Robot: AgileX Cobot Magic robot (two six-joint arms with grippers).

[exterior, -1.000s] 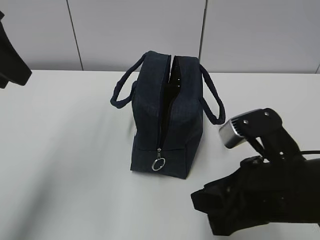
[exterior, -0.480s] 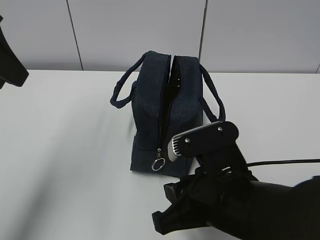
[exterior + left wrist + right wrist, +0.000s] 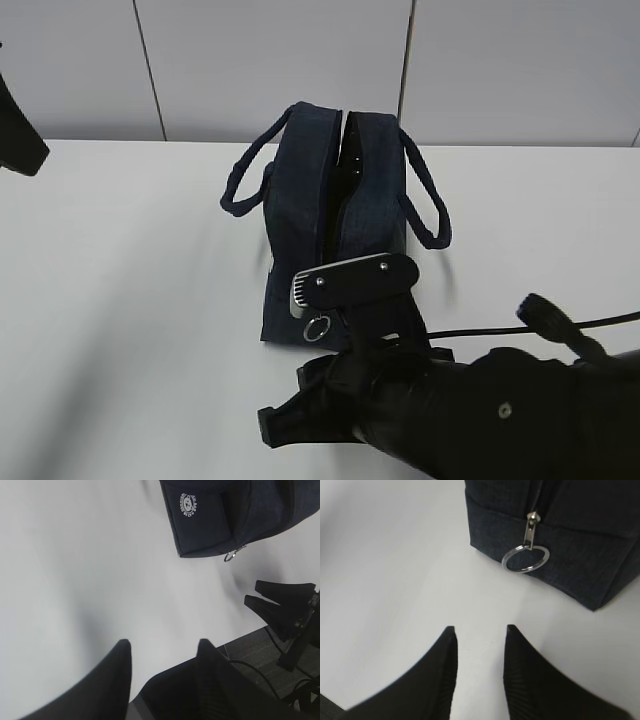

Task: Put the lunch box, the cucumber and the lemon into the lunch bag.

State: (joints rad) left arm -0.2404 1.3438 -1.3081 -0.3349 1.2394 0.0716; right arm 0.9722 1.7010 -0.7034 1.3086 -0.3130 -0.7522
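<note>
The black left gripper (image 3: 161, 647) is seen parted and empty at the far left, the dark navy fabric lunch bag (image 3: 335, 225) stands mid-table, unzipped on top, and the black right gripper (image 3: 478, 630) hovers parted, empty, near its metal ring pull (image 3: 526, 559)

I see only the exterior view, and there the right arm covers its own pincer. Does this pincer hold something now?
Observer: No. The right wrist view shows the right pincer open and empty above the table.
Operator: Where is the zipper ring from its tips?
Observer: The ring pull hangs on the end wall of the lunch bag, ahead of the tips and a little to the right. They do not touch it.
Operator: And the left pincer?
Observer: The left wrist view shows the left pincer open and empty too, over the table, well away from the bag.
</note>
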